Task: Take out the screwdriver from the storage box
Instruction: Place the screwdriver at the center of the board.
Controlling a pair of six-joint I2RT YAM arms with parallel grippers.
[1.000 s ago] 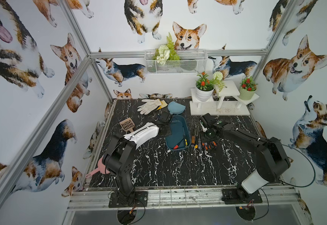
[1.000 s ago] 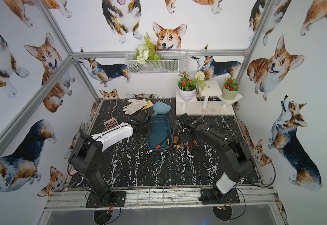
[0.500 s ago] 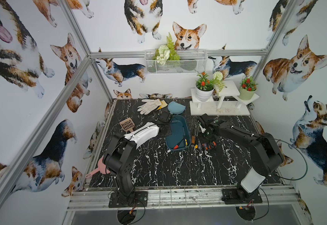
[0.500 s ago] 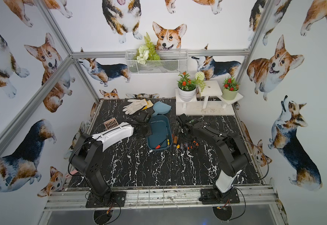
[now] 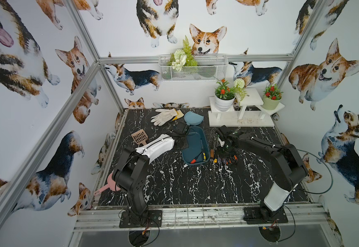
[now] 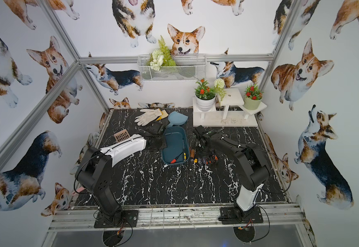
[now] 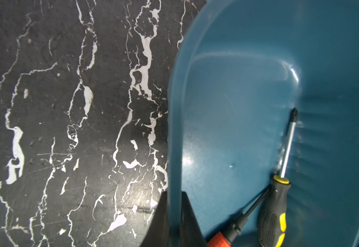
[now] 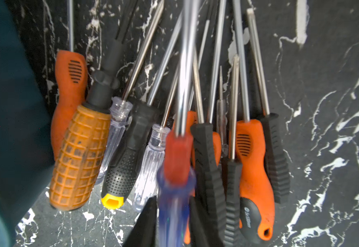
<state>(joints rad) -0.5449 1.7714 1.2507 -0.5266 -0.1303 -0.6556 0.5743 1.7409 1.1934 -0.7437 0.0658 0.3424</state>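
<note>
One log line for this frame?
left tool shut on storage box rim; right tool over screwdriver pile, blue-handled screwdriver between fingers; two screwdrivers in box

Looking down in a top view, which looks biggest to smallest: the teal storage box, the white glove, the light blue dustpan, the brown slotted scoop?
1. storage box
2. white glove
3. light blue dustpan and brown slotted scoop: near alike, and the left arm hides part of the scoop, so unranked.

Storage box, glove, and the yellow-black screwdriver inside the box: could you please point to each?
Storage box [image 5: 194, 147]: in a top view, bare floor.
Glove [image 5: 164, 115]: in a top view, palm.
Yellow-black screwdriver [image 7: 274, 205]: left wrist view, handle.
</note>
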